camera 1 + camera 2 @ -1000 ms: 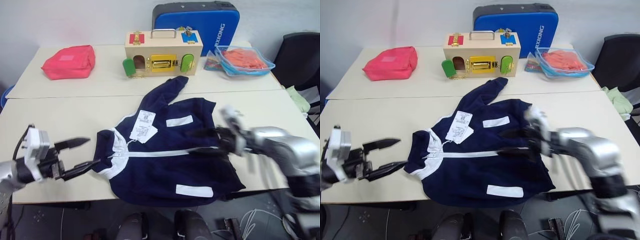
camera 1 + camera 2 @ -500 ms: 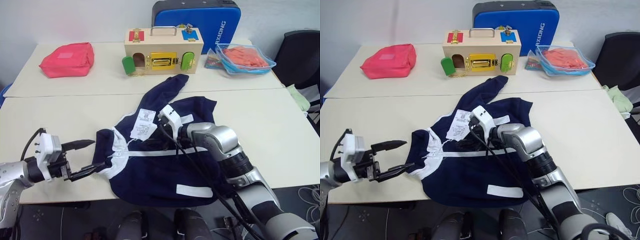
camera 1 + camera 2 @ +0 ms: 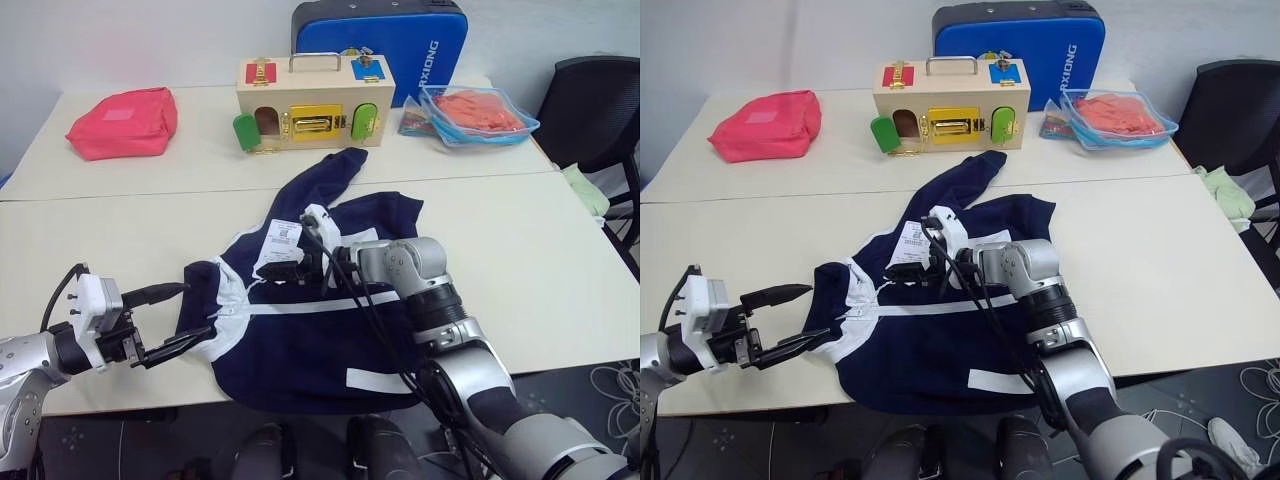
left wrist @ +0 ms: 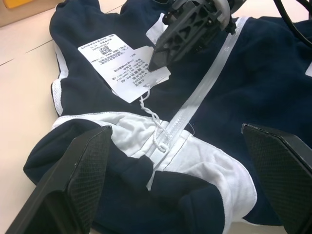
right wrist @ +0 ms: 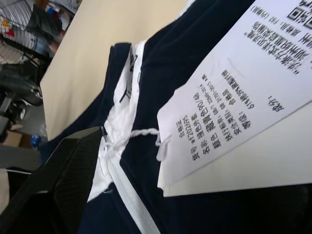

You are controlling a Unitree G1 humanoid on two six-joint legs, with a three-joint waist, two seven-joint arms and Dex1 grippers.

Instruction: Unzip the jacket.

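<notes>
Jacket zipped flat on desk; left pincer spread beside collar, right pincer spread over tag.

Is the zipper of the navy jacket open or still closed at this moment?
Closed. The white zipper stripe runs unbroken across the jacket from collar to hem, with both front panels joined and no lining visible.

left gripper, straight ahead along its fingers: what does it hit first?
Most likely the jacket: the left gripper is open and points at its white collar, where the zipper ends. Fingertips look just short of the fabric, though depth is unclear. The right gripper hovers farther along that line.
</notes>
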